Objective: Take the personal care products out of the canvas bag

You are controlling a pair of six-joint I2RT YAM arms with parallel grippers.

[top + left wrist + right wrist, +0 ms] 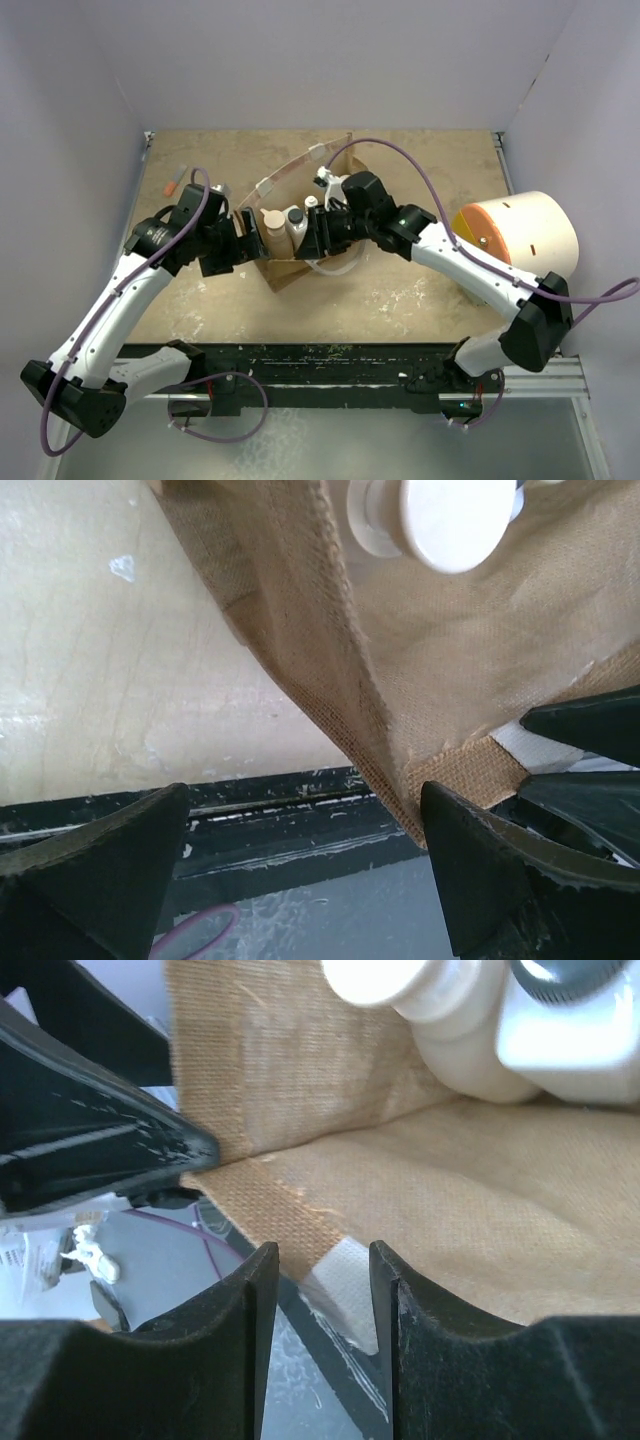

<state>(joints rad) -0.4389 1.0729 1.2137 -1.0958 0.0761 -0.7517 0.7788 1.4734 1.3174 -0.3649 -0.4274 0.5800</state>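
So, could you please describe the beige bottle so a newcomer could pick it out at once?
Find the brown canvas bag in the middle of the table. A row of small bottles sits inside it, and the beige bottle is at the left end. It is tan all over, while its neighbour has a dark cap.

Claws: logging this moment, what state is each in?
Left claw: open, astride the canvas bag edge.
Right claw: nearly shut around the bag's pale rim patch; grip cannot be told.
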